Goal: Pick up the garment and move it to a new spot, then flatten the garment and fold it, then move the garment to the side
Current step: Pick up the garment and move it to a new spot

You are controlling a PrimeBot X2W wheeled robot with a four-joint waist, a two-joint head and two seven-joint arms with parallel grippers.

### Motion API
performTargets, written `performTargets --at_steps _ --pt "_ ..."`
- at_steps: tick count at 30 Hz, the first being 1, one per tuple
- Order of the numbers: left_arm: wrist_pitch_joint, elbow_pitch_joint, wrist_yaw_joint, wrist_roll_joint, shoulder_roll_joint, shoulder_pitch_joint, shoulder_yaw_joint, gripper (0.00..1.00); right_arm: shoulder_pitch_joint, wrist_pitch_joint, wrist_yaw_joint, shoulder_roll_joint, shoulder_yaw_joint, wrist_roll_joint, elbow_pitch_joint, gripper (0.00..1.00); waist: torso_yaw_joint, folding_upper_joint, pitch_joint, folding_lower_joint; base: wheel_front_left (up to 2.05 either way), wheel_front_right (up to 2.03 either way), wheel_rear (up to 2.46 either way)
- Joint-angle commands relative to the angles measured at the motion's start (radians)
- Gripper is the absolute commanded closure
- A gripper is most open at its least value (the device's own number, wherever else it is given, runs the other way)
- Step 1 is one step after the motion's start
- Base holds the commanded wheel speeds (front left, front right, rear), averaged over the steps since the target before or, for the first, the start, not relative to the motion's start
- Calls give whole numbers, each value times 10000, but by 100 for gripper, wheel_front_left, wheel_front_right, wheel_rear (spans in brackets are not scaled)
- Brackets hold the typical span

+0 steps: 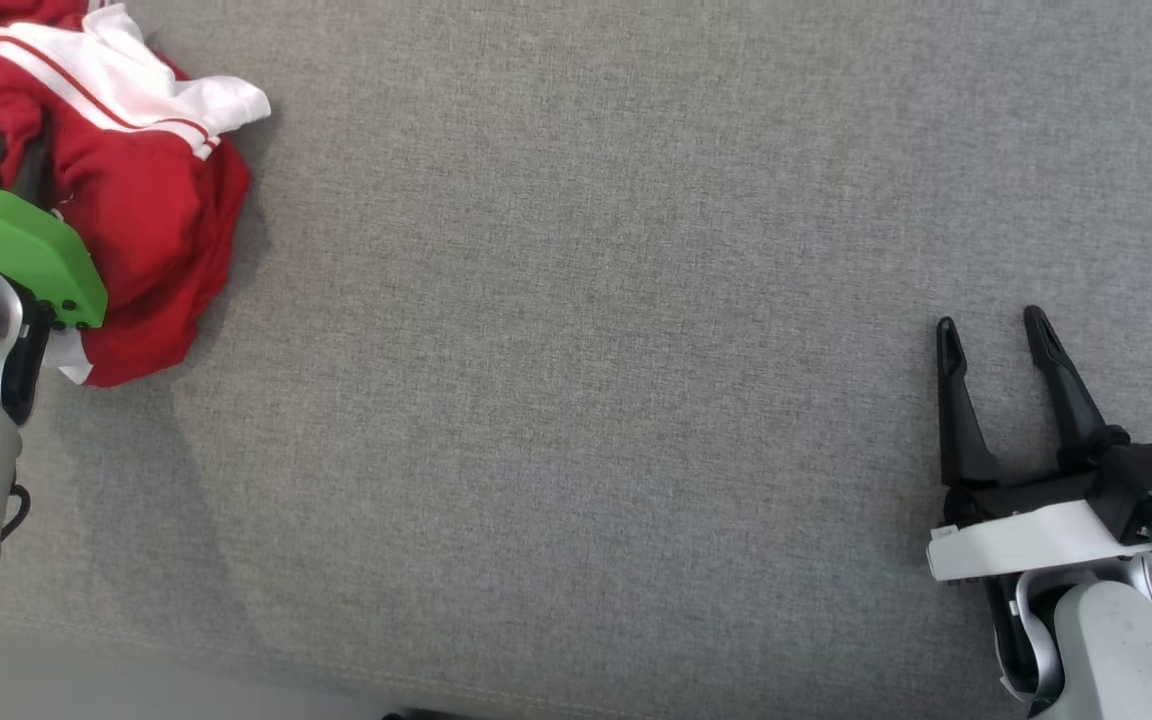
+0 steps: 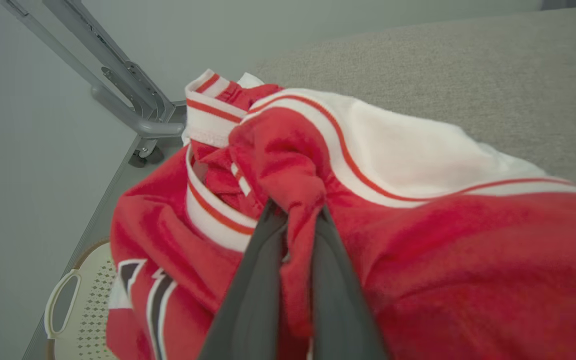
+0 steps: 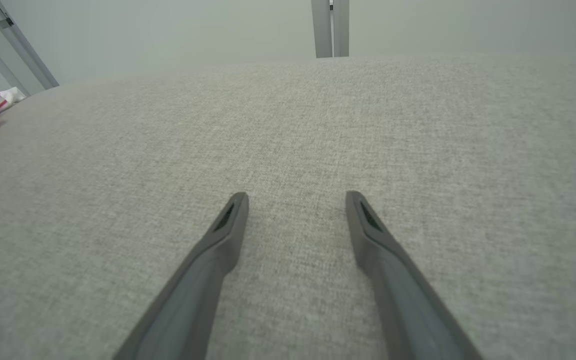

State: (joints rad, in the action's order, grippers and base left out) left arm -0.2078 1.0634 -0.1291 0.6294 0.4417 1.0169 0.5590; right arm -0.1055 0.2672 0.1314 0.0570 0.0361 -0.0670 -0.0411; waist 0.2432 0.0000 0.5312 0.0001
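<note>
Red-and-white garment (image 1: 151, 200) lies crumpled at the far left edge of the grey fabric surface (image 1: 586, 350). The left gripper (image 2: 296, 212) pinches a raised fold of the red cloth, its fingers drawn tight together. A pale perforated basket (image 2: 85, 310) sits below that edge. The right gripper (image 1: 991, 325) rests well apart on bare fabric, fingers spread wide.

Grey bench (image 1: 576, 350): bare cloth from its middle to the right edge, passable throughout. Obstruction on top: the heaped red-and-white garment (image 1: 146, 200) at the far left corner. Beyond that corner, slanted metal struts (image 2: 118, 85); below the left edge, a perforated basket (image 2: 83, 300).
</note>
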Motion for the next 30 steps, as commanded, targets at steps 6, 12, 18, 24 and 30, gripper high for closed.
performTargets --at_steps 6,12,18,24,30 --pt "-588 -1116 -6 -301 372 117 274 100 335 -34 -11 -59 -134 -450 -562 0 -116 0 -1707 -1 0 0 0" --pt "-577 -2875 -5 -723 555 -865 132 100 687 -27 -11 -64 -707 -1374 -933 0 -727 0 -3333 -1 0 0 0" --pt "-526 -4235 -5 -460 687 -1399 749 100 1038 -27 -11 -66 -1055 -1947 -1135 0 -1763 0 -4588 -1 0 0 0" --pt "-98 -5819 -5 12 625 -1350 1053 100 1353 -27 -10 -57 -1101 -2169 -1150 0 -2947 0 -5282 -1 0 0 0" --pt "558 -6940 -2 337 288 -973 1366 100 1327 -25 -10 -53 -963 -2487 -1133 0 -3979 0 -5300 -1 0 0 0"
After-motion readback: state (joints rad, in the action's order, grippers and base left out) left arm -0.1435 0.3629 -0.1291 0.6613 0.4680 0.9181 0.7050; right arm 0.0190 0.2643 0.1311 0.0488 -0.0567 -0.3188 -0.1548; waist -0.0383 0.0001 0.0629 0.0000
